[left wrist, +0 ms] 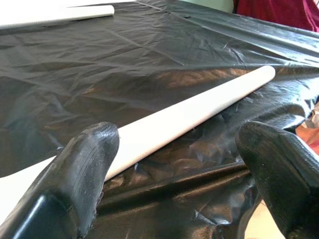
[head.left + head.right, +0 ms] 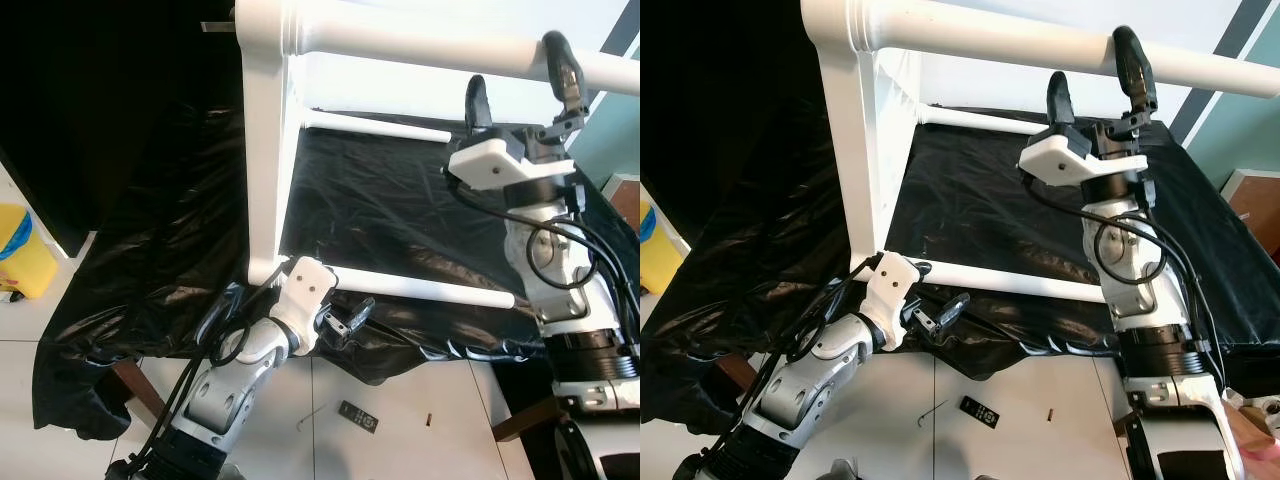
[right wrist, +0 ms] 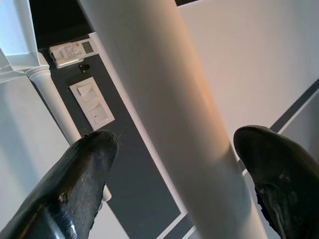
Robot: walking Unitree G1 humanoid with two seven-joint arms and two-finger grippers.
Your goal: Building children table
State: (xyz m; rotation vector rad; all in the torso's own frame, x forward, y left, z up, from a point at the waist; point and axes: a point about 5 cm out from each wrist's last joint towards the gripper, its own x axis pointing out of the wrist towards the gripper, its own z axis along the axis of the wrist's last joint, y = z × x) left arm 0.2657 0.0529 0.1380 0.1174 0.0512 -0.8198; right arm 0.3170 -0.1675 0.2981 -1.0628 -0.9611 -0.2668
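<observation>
Work piece: a white table frame point(image 2: 262, 130) is tipped on its side on a surface draped in black plastic sheet point(image 2: 160, 220); its board stands upright and its round legs run sideways.
Upper leg: one leg point(image 2: 980, 38) runs across high above the sheet, joined to the board at a turned collar.
Lower leg: a second leg point(image 2: 430, 290) lies on the sheet near the front edge; a third leg point(image 2: 380, 127) is seen further back.
Right hand: the right hand point(image 2: 1095, 75) is raised to the upper leg, its fingers spread wide with the leg between them; in the wrist view a gap is seen on both sides, so no firm grip is judged.
Left hand: the left hand point(image 2: 345, 320) is held low by the board's lower corner, just beside the lower leg; its fingers are apart and nothing is held.
Floor: a small dark flat object point(image 2: 357, 415) and a bent wire-like tool point(image 2: 313, 413) lie on the tiles; a yellow container point(image 2: 22, 250) stands to the left.
Progress: four legs appear fitted. The fourth corner is visible in the right wrist view, with its leg fitted. Righting the table is judged outstanding.
</observation>
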